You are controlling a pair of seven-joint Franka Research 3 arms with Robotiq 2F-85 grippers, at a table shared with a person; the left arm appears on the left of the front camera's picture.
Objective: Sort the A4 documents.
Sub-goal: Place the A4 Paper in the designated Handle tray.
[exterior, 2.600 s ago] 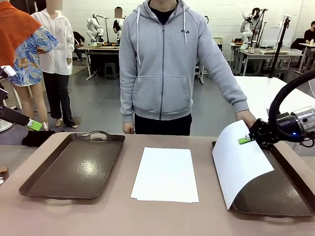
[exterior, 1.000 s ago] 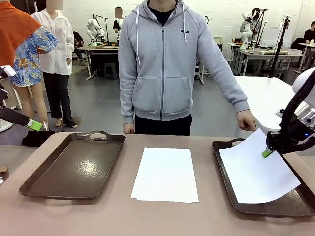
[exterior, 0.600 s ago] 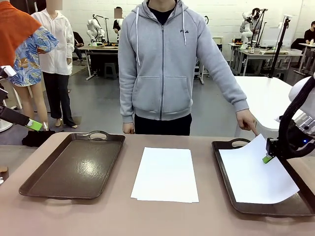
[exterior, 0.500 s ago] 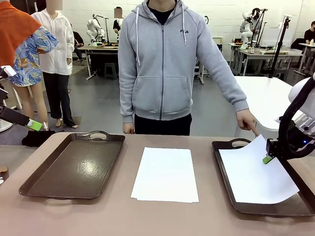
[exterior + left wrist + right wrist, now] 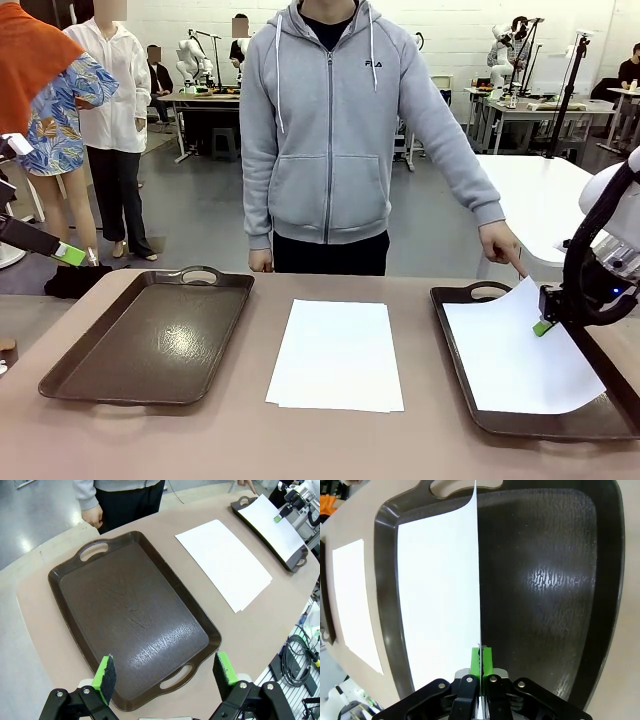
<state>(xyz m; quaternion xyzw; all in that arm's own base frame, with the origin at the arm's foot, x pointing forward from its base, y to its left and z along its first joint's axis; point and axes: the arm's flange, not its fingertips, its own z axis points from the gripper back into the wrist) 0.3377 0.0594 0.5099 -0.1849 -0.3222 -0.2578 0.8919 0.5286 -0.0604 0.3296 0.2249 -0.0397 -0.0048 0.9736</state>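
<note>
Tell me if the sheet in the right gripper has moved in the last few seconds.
Yes. The sheet swung right and down: earlier arched over the left rim of the right tray, it now lies inside, its edge pinched by the right gripper.

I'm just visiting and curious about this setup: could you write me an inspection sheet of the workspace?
Surface: brown table with two dark trays; the left tray holds nothing.
Job's things: paper stack lies mid-table; one sheet lies in the right tray, its right edge lifted.
Clutter: small unclear item at the left edge.
Grippers: left gripper open above the left tray; right gripper pinches the sheet's edge.
Cables: black bundle beside the table.
Surroundings: person opposite, hand pointing down near the right tray.
</note>
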